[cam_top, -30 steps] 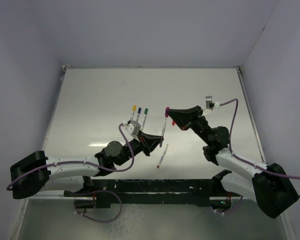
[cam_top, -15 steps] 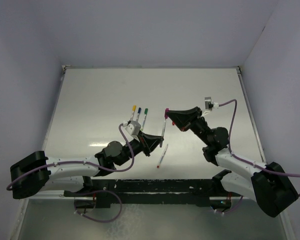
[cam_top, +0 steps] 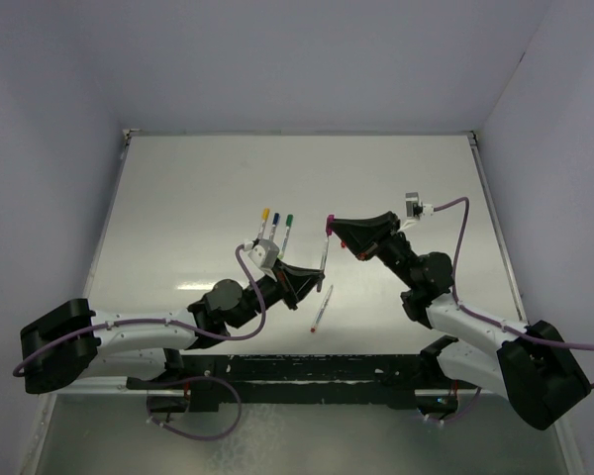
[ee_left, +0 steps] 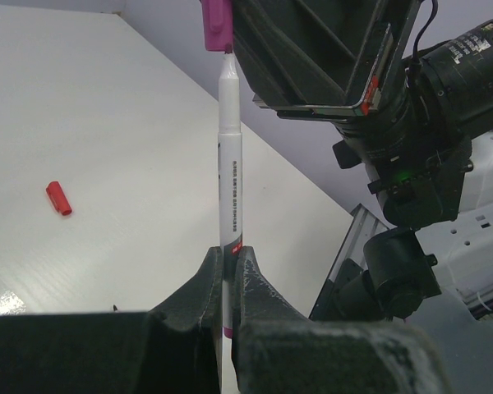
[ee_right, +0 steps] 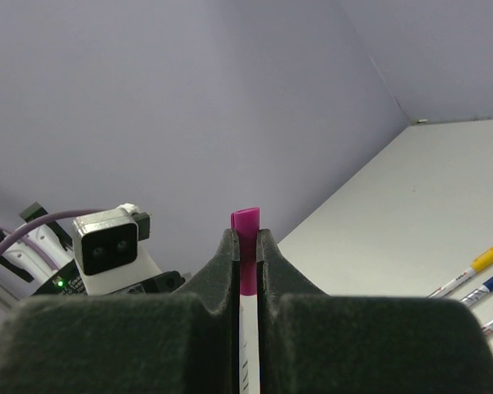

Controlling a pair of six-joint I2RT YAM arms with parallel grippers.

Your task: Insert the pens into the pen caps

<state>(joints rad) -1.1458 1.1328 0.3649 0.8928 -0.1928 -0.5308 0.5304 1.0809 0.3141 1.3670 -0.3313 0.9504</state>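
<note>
Nearest my bases, just right of my left pincer (ee_left: pixel 228 263), a loose whitish pen (cam_top: pixel 321 307) lies on the white table (cam_top: pixel 178 188). That pincer is pinched tight on the lower end of a thin whitish-grey marker pen (ee_left: pixel 229 164), which stands upright from its fingers. The pen's tip meets the mouth of a stubby purple plastic cap (ee_left: pixel 217 25), clamped in my right pincer (ee_right: pixel 246 246). Below that pincer lies a small red cap (ee_left: pixel 58 198). Beyond my left pincer, three capped pens (cam_top: pixel 276 226), yellow, blue and green, lie side by side.

Bright, even, diffuse light, probably from overhead. Surface (cam_top: pixel 198 188) carries soft glare; shadows faint. Wrist views: nearest foreground soft, background fairly sharp.
</note>
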